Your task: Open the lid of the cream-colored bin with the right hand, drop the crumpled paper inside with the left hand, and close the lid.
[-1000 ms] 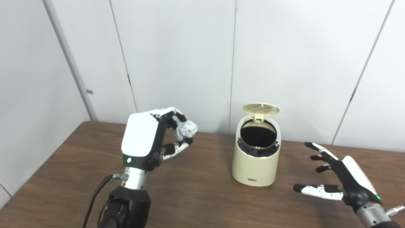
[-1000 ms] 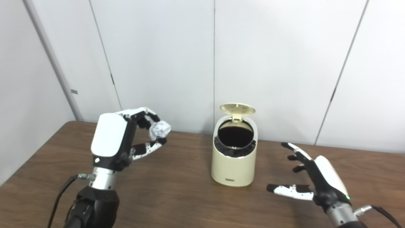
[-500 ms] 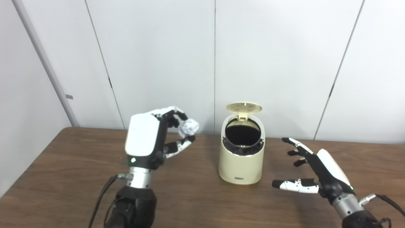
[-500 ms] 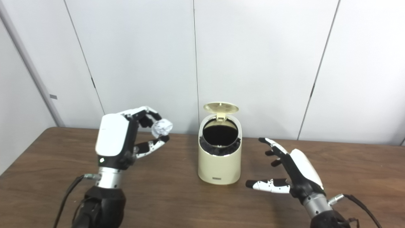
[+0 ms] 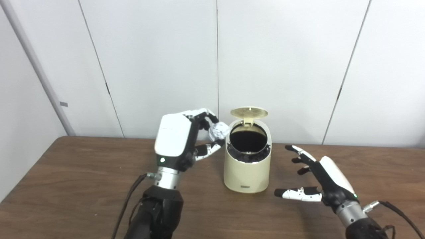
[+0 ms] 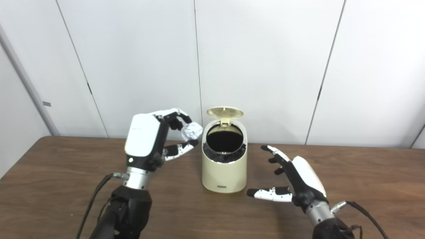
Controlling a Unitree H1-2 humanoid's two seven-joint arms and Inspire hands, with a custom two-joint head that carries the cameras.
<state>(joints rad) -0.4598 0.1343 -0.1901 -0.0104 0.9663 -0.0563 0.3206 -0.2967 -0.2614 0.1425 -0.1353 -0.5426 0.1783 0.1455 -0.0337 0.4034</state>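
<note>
The cream-colored bin stands on the brown table with its round lid tipped up at the back, showing a dark liner inside. My left hand is raised just left of the bin's rim, shut on the white crumpled paper pinched between fingers and thumb. The paper sits at the rim's left edge, level with the opening. My right hand hovers open to the right of the bin, fingers spread, touching nothing.
The wooden table runs back to a white panelled wall. Its left edge slants toward me. Cables trail from both wrists.
The camera has panned, shifting the whole scene. My left hand has carried the paper rightward, from well left of the bin to its rim. The right hand stays open beside the bin.
</note>
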